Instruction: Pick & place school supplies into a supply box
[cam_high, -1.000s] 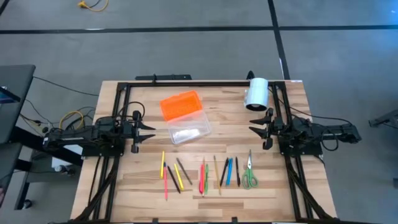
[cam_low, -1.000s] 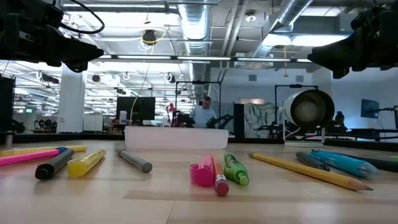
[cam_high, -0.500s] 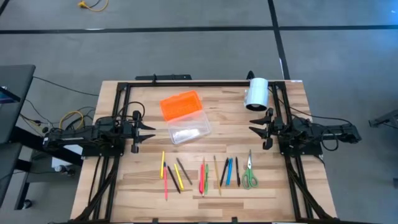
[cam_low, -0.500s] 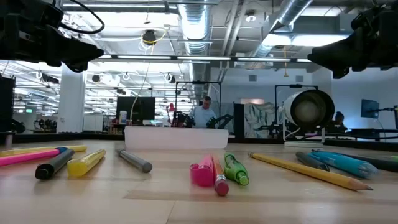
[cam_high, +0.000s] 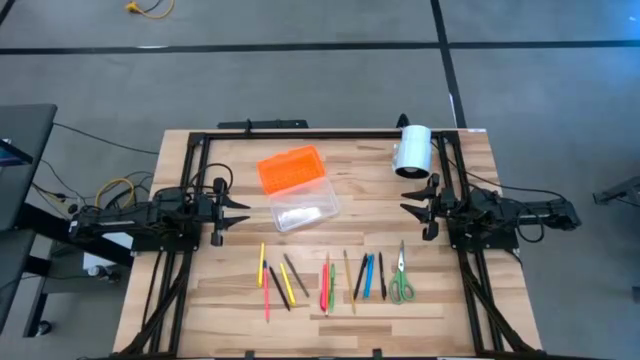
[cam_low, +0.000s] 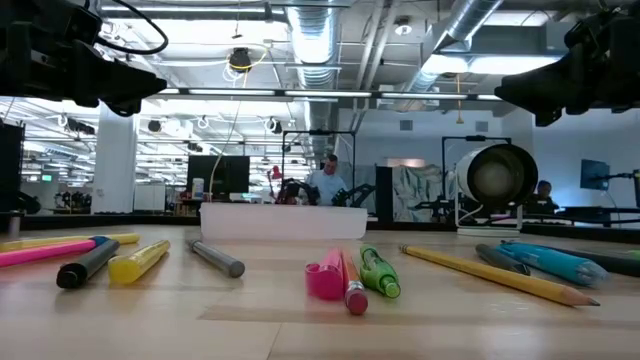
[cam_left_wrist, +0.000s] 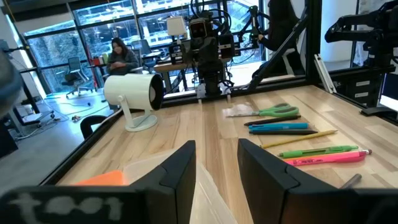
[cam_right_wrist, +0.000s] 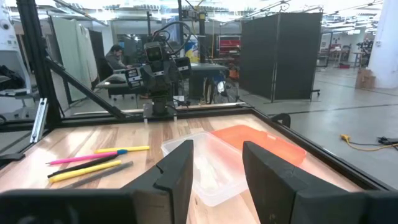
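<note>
The supply box (cam_high: 303, 211) lay open near the centre of the wooden counter (cam_high: 200, 300), its clear plastic base a shallow rounded rectangle, and its ribbed orange lid (cam_high: 290, 168) sat touching it at about eleven o'clock. The pens and pencils (cam_high: 322, 279) lay in a loose row toward six o'clock from the box, well apart from it: yellow, pink-red, black, green, blue and wood-coloured sticks. The green-handled scissors (cam_high: 401, 274) ended the row at the three o'clock end, blades pointing toward twelve. A white cylinder (cam_high: 411, 150) rested on its side near the one o'clock corner. The left gripper (cam_high: 238, 213) hovered at nine o'clock of the box and the right gripper (cam_high: 410, 199) at three o'clock, both with fingers parted and holding nothing. The high view gave the whole layout, but the low view showed the pens' ends close up: a pink cap (cam_low: 324, 281), a green pen (cam_low: 380, 272), a long yellow pencil (cam_low: 497, 274), and the box base as a pale band behind them. The right wrist view showed the ribbing and translucency of the lid (cam_right_wrist: 260, 141), and a person seated far off in the room; the left wrist view showed the cylinder (cam_left_wrist: 133, 93) on its stand.
</note>
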